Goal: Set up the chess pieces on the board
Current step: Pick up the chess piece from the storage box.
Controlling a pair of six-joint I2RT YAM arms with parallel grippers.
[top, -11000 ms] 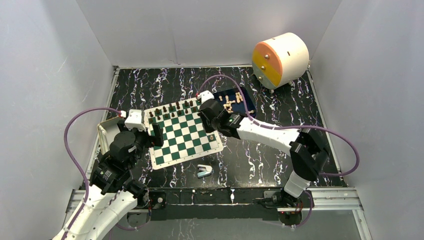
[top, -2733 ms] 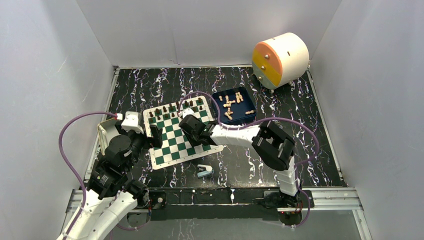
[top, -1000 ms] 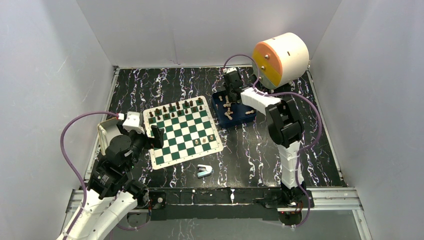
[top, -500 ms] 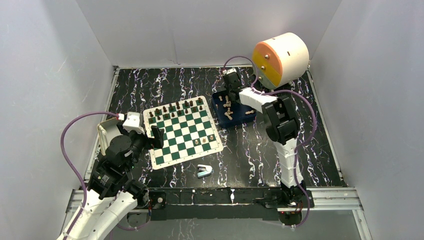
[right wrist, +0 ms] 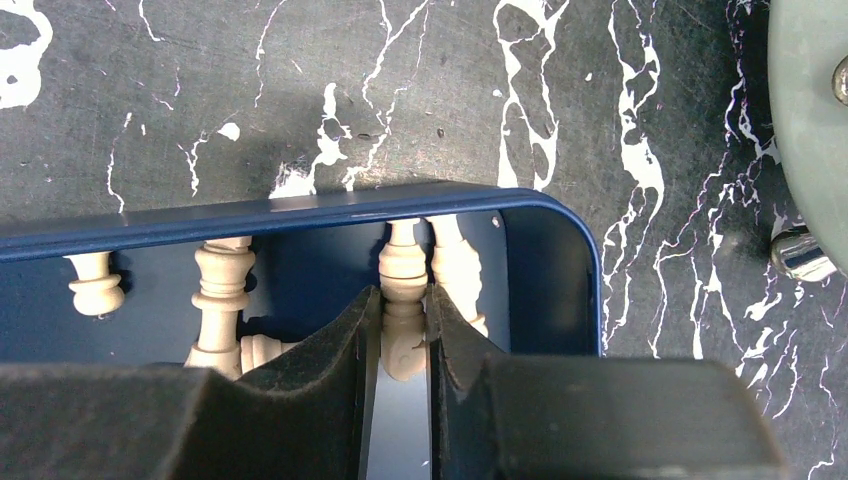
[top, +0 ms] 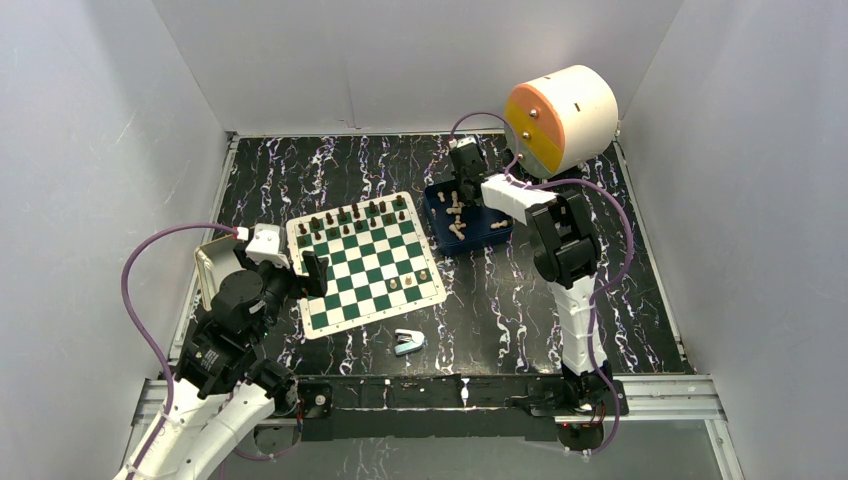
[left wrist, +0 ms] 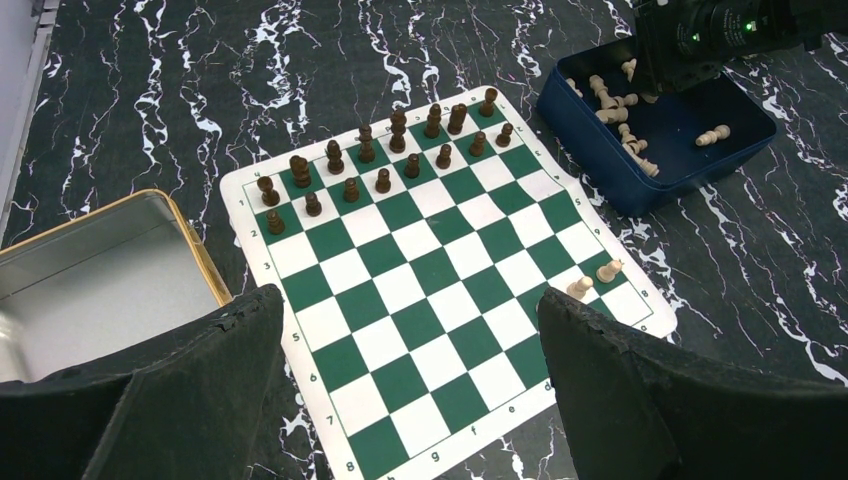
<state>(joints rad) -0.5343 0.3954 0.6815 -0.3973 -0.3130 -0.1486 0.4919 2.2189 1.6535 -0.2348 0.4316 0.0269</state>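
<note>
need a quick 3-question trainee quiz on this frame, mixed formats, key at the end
1. True or false: the left gripper holds a chess piece.
2. The three light pieces standing on the board are: A) at its far-left corner, B) at its centre, C) near its near-right corner.
3. Fill in: the right gripper grips a light piece inside the ____.
Key: 1 false, its jaws stand open and empty; 2 C; 3 blue tray.

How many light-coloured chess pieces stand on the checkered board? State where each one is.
3. Three light pieces stand in a row on the board, close to its near-right corner as the top view shows it. One is mostly hidden behind the left gripper's finger in the left wrist view.
</note>
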